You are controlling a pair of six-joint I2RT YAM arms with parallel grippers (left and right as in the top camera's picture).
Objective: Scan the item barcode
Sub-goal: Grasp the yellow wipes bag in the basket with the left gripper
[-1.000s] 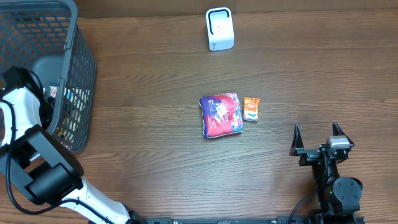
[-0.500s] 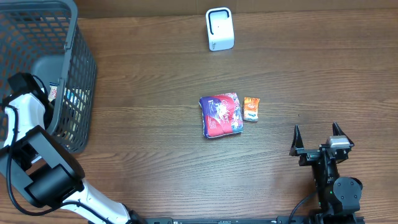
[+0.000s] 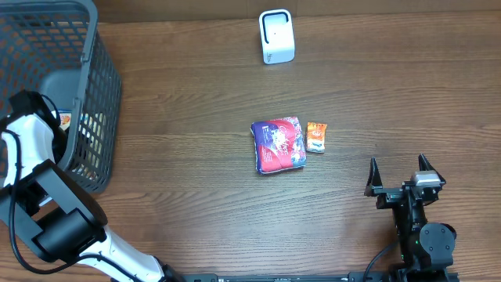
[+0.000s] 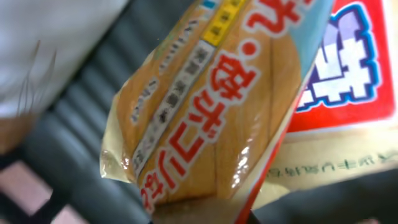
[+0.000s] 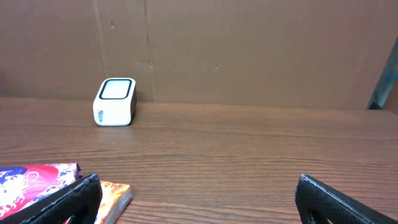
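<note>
Closed now, left tool (image 3: 56, 117) seemingly grips blurred packet (image 4: 205, 106).

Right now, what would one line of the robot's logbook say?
left gripper: shut, inside mesh basket, orange snack packet before its camera | right gripper: open, empty | white scanner: nothing before it

Looks like a lab bench dressed up as a shop checkout. Wood-grain table (image 3: 196, 211) backed by a plain cardboard wall (image 5: 249, 50). Shop side told by a grey wire basket (image 3: 100, 94) at one end, a small white scanner (image 3: 275, 36) standing at the far edge, a printed snack pack (image 3: 278, 145) and small packet (image 3: 316, 136) lying mid-table, plus a wrapper (image 4: 205, 106) with Japanese lettering seen close up. Lab side told by a left arm (image 3: 27, 149) and right arm (image 3: 427, 235) rising from the near edge
</note>
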